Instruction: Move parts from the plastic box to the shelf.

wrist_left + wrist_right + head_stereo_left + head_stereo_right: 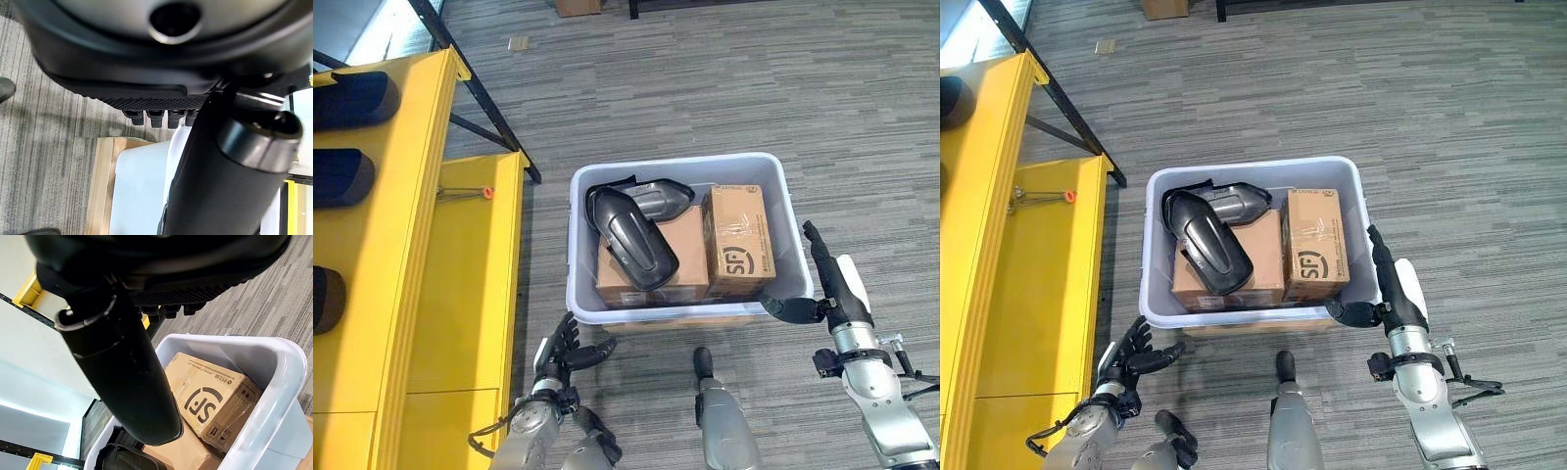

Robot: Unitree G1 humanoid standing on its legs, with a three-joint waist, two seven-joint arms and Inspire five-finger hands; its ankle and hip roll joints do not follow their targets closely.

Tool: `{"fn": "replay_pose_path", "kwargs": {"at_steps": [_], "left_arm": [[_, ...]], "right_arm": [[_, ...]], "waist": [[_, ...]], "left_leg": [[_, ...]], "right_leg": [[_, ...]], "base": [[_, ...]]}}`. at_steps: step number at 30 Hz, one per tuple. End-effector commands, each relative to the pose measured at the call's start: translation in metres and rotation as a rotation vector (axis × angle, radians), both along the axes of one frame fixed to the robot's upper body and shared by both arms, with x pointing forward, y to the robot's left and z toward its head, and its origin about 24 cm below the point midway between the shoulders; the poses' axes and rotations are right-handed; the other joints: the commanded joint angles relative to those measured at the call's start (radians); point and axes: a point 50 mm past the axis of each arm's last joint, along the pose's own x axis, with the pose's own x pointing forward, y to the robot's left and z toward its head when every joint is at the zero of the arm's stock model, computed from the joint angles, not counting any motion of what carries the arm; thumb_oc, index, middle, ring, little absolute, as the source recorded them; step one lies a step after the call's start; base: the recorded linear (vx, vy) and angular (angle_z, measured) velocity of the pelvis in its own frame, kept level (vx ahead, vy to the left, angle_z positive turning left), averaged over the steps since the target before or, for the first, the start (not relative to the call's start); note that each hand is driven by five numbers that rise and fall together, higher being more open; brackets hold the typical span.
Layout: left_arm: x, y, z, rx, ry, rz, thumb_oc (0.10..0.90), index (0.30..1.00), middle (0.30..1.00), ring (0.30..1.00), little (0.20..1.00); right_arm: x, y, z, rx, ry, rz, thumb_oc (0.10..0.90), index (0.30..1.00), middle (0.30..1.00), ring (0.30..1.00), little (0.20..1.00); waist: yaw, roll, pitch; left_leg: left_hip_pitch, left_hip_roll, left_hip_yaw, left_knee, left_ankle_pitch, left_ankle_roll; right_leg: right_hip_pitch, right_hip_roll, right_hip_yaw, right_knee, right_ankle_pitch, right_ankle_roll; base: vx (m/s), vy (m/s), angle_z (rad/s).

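So the pale grey plastic box [781,186] sits on a cardboard box, just right of the yellow metal shelf [421,294]. Inside it – two glossy black moulded parts [631,235] lying on a flat brown cardboard carton [651,269], with a taller taped cardboard box [737,240] upright beside them. Right hand [827,279] is at the box's near right corner, fingers straight, thumb touching the rim. Left hand [563,351] hovers off the near left corner – fingers loosely spread, holding nothing.
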Motion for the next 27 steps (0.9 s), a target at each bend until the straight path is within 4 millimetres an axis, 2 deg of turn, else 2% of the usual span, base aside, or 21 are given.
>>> {"fn": "replay_pose_path", "kwargs": {"at_steps": [1,9,17,18,23,27], "left_arm": [[0.017,0.017,0.035,0.088,-0.193,-0.014,0.900,1.000,1.000,1.000,1.000],[0.018,0.013,0.036,0.086,-0.198,-0.041,0.900,1.000,1.000,1.000,1.000],[0.020,0.012,0.037,0.066,-0.206,-0.079,0.900,1.000,1.000,1.000,1.000],[0.019,0.013,0.037,0.064,-0.206,-0.089,0.900,1.000,1.000,1.000,1.000],[0.019,0.014,0.038,0.056,-0.211,-0.100,0.900,1.000,1.000,1.000,1.000],[0.023,0.010,0.040,0.043,-0.214,-0.120,0.900,1.000,1.000,1.000,1.000]], "right_arm": [[0.007,0.012,0.069,-0.112,-0.344,0.063,0.900,1.000,1.000,1.000,1.000],[0.017,0.018,0.099,-0.289,-0.414,0.125,0.900,1.000,1.000,1.000,1.000],[0.043,0.028,0.158,-0.601,-0.464,0.235,0.900,1.000,1.000,1.000,1.000],[0.049,0.032,0.171,-0.653,-0.483,0.246,0.900,1.000,1.000,1.000,1.000],[0.062,0.049,0.190,-0.804,-0.479,0.305,0.900,1.000,1.000,1.000,1.000],[0.070,0.070,0.209,-1.010,-0.486,0.347,0.900,1.000,1.000,1.000,1.000]], "waist": [[-0.003,-0.049,-0.053],[0.016,-0.045,-0.047],[0.053,-0.049,-0.030],[0.063,-0.049,-0.025],[0.073,-0.049,-0.013],[0.093,-0.056,0.007]], "left_leg": [[-0.002,0.111,-0.055,0.124,-0.030,-0.077],[-0.004,0.115,-0.065,0.126,-0.023,-0.081],[-0.013,0.112,-0.072,0.123,-0.014,-0.086],[-0.015,0.109,-0.076,0.115,-0.003,-0.089],[-0.023,0.106,-0.077,0.108,0.002,-0.091],[-0.038,0.107,-0.084,0.109,0.003,-0.092]], "right_leg": [[-0.012,-0.085,0.033,0.051,-0.046,0.071],[-0.017,-0.082,0.030,0.068,-0.050,0.069],[-0.028,-0.093,0.030,0.082,-0.045,0.068],[-0.030,-0.094,0.030,0.081,-0.043,0.067],[-0.039,-0.095,0.028,0.080,-0.038,0.067],[-0.060,-0.093,0.027,0.091,-0.035,0.064]], "base": [[0.00,-0.013,0.03],[0.00,-0.004,0.00],[-0.01,-0.007,0.02],[-0.03,-0.002,0.15],[-0.02,0.001,0.09],[-0.03,0.002,0.00]]}}
